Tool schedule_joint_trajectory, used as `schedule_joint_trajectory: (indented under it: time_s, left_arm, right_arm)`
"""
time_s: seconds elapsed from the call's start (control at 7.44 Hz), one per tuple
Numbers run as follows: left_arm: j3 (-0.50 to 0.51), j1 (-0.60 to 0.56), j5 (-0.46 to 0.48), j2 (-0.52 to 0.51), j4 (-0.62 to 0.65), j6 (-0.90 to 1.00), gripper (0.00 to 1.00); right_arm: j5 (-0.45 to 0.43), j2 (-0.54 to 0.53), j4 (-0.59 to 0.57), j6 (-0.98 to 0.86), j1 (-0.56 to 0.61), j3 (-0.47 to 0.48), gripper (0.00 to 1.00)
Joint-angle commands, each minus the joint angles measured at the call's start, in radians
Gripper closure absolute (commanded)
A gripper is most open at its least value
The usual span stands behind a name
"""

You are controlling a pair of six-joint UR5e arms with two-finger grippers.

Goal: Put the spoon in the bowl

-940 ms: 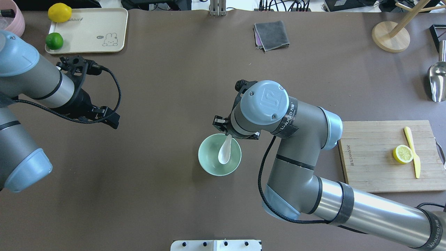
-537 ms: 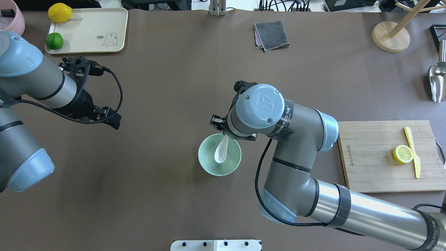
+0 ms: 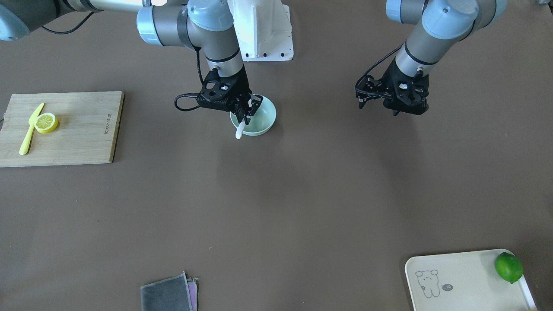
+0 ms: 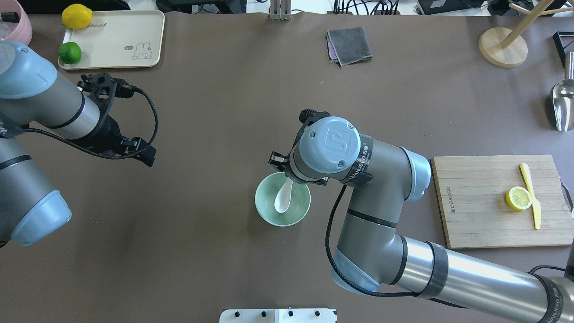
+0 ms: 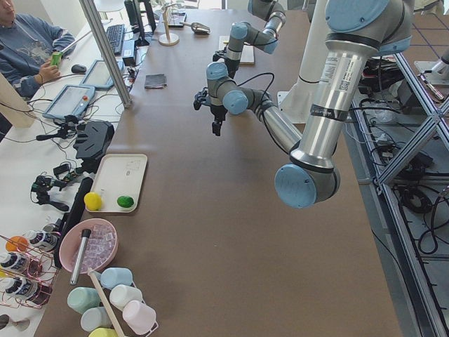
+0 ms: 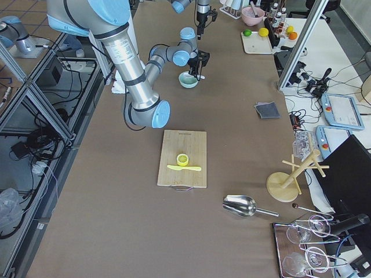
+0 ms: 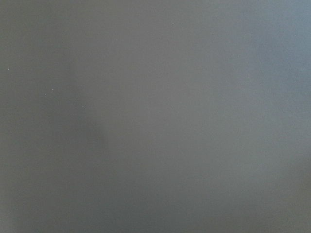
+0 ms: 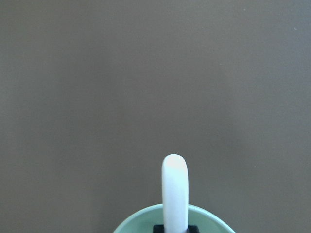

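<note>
The pale mint-green bowl (image 4: 262,211) stands mid-table; it also shows in the front view (image 3: 265,122). My right gripper (image 3: 244,113) hangs over the bowl's far rim, mostly hidden under its wrist in the overhead view. It is shut on the handle of the white spoon (image 4: 282,200). The spoon tilts, its scoop down inside the bowl and its handle end (image 3: 239,133) sticking out over the rim. The right wrist view shows the spoon's handle (image 8: 175,189) above the bowl's rim (image 8: 131,224). My left gripper (image 4: 145,156) hovers open and empty far to the left.
A wooden cutting board (image 4: 484,215) with a lemon half (image 4: 519,198) and a yellow knife (image 4: 531,195) lies to the right. A cream tray (image 4: 116,40) holds a lemon and a lime at the far left. A grey cloth (image 4: 350,45) lies at the back.
My right arm has shifted slightly left with the spoon, and the scoop now sits a little further left in the bowl. The left arm has barely moved.
</note>
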Motion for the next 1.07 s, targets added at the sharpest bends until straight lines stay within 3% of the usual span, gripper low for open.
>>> schedule_joint_trajectory:
  time_s: [0.0, 0.13, 0.4, 0.54, 0.67, 0.94]
  left_arm:
    - [-0.001, 0.001, 0.000, 0.000, 0.000, -0.002, 0.02]
    - [-0.004, -0.001, 0.000, 0.000, 0.001, -0.002, 0.02]
    - [-0.012, -0.008, 0.000, 0.003, 0.002, 0.000, 0.02]
    - [-0.017, -0.034, 0.000, 0.012, 0.006, 0.003, 0.02]
    - [-0.015, -0.069, -0.005, 0.026, 0.014, 0.059, 0.02]
    - [-0.015, -0.207, -0.046, 0.139, 0.014, 0.322, 0.02]
  right_arm:
    - [-0.001, -0.007, 0.000, -0.004, -0.008, 0.002, 0.23]
    - [-0.005, -0.008, 0.000, 0.003, -0.008, 0.014, 0.00]
    - [0.015, -0.060, -0.015, -0.009, 0.014, 0.112, 0.00]
    - [0.070, -0.173, -0.015, -0.059, 0.056, 0.214, 0.00]
    - [0.168, -0.280, -0.017, -0.196, 0.139, 0.290, 0.00]
    - [0.344, -0.437, -0.015, -0.485, 0.320, 0.315, 0.00]
